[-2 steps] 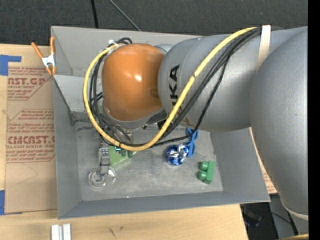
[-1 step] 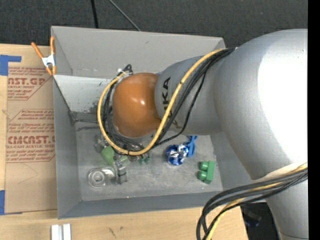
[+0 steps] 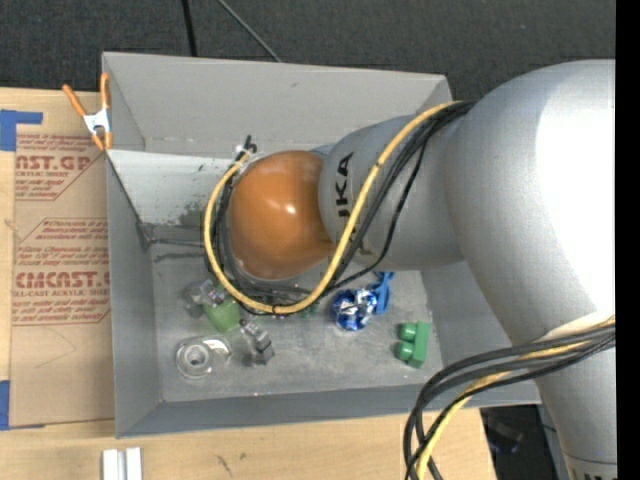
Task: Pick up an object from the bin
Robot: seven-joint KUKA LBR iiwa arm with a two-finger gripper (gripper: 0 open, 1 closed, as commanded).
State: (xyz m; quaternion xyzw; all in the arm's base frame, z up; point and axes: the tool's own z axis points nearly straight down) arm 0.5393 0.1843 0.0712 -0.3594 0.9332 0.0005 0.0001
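Observation:
My gripper (image 3: 230, 319) reaches down at the bin's left front, under the orange wrist cover. Its two grey fingertips (image 3: 203, 297) stand apart, so it is open. A small light-green block (image 3: 222, 315) lies on the floor between them, not lifted. A clear round ring-like piece (image 3: 200, 356) lies just in front of the gripper, near the front left corner.
A blue and white crumpled thing (image 3: 356, 306) lies right of the gripper, partly under the arm. A darker green block (image 3: 412, 343) sits near the front right. The arm and its yellow cables cover the bin's middle and right.

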